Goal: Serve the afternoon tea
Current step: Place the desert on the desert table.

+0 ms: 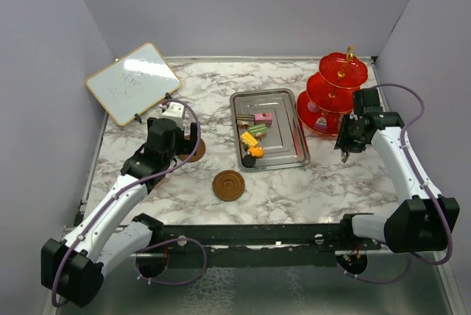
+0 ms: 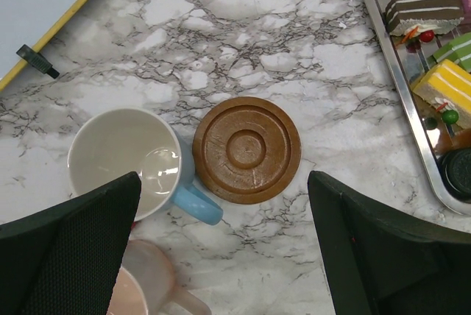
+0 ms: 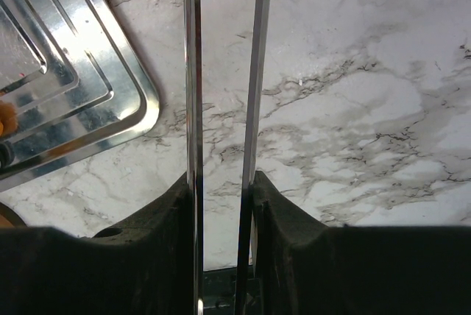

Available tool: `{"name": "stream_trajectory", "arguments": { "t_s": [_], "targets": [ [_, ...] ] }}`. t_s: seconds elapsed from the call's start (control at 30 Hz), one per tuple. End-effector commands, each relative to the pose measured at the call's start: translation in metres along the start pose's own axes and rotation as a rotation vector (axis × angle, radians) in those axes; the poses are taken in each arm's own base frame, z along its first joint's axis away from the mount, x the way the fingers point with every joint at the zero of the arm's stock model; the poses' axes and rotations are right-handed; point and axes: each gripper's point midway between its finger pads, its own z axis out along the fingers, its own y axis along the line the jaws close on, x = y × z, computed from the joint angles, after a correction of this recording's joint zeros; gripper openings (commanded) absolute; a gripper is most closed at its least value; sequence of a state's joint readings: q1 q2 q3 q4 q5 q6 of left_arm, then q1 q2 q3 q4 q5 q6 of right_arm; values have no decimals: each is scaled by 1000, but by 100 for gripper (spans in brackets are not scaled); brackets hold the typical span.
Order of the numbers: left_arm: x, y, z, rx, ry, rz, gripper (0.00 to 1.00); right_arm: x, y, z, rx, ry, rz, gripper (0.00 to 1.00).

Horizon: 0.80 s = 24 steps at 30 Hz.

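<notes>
Your left gripper hangs wide open over the saucer and blue cup.
The cup's handle points toward the saucer; your right gripper clamps steel tongs, lengthwise forward.

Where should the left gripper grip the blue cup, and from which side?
Probably the rim wall of the blue cup, from straight above, one finger inside: it stands upright, mouth open. Pick the side opposite its handle, away from the pink cup beside it.

The bench is finished in a glossy veined marble pattern; the tray is seen as mirror-bright stepped steel, the saucer as matt grooved wood, the stand as translucent glossy plastic, the tongs as polished metal
</notes>
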<state>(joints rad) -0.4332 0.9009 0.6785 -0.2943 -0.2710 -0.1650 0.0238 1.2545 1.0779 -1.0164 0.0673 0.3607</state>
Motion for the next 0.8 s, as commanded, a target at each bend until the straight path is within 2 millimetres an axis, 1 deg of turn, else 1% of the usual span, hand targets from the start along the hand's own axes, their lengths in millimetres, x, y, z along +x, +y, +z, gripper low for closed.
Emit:
{"name": "stream_trajectory", "arguments": {
  "t_s": [0.0, 0.33, 0.57, 0.77],
  "targets": [
    [-18, 13, -9, -59, -71, -24, 99, -22, -1, -7, 2, -97, 4, 27],
    [-21, 13, -10, -56, -87, -31, 99, -26, 3, -7, -21, -109, -11, 28],
    [-19, 13, -12, -56, -83, -31, 99, -24, 7, -1, -43, -94, -18, 29],
    [-19, 14, -11, -58, -82, -21, 99, -24, 4, -1, -14, -67, -16, 29]
  ]
}}
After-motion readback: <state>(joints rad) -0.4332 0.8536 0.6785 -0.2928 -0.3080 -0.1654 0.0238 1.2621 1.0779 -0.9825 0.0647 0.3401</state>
